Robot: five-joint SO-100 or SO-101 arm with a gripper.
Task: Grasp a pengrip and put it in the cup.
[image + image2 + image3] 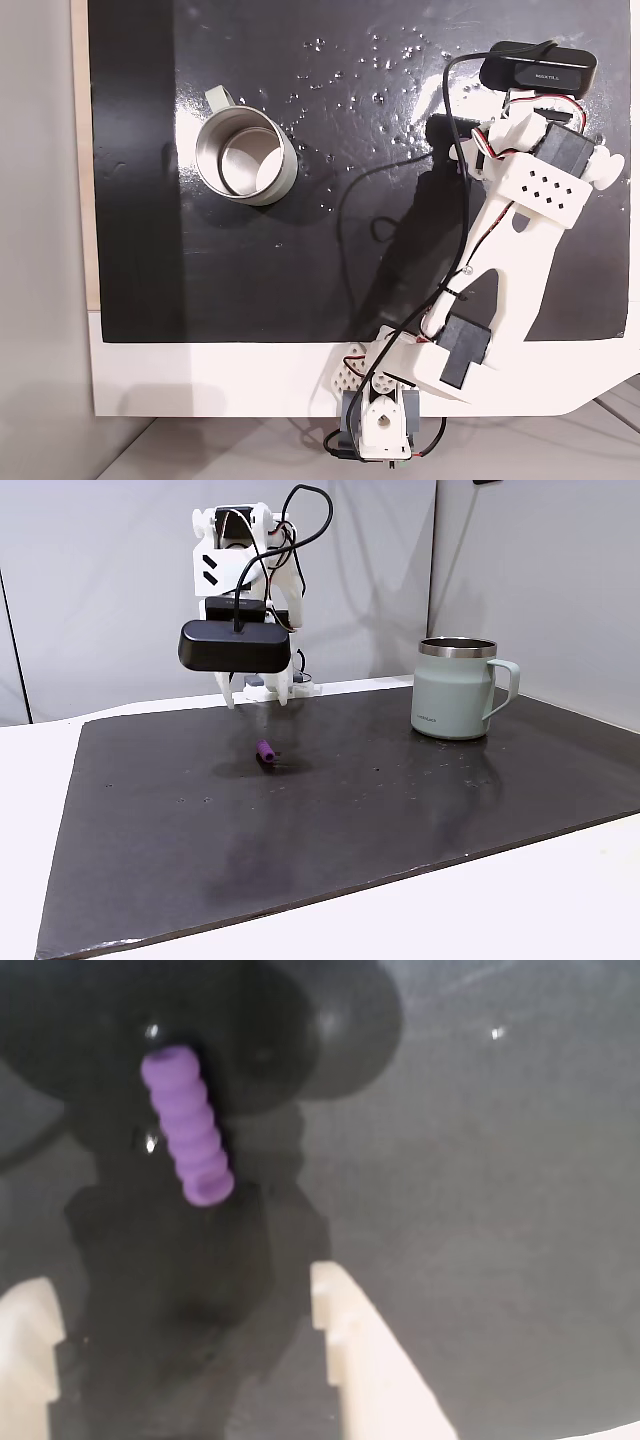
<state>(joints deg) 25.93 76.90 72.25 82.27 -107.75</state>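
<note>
The purple ribbed pengrip lies flat on the black mat, just ahead of the gap between my two white fingers. My gripper is open and holds nothing. In a fixed view it hovers a little above the mat, with the pengrip below and slightly in front of it. The pale grey-green cup stands upright far to the right, handle pointing right. Seen from above, the cup sits at the mat's upper left, its shiny inside empty, and my arm covers the pengrip.
A black oblong camera rides on the wrist, with a black cable looping over the mat. The mat lies on a white table. Grey walls close off the back in the front-facing fixed view.
</note>
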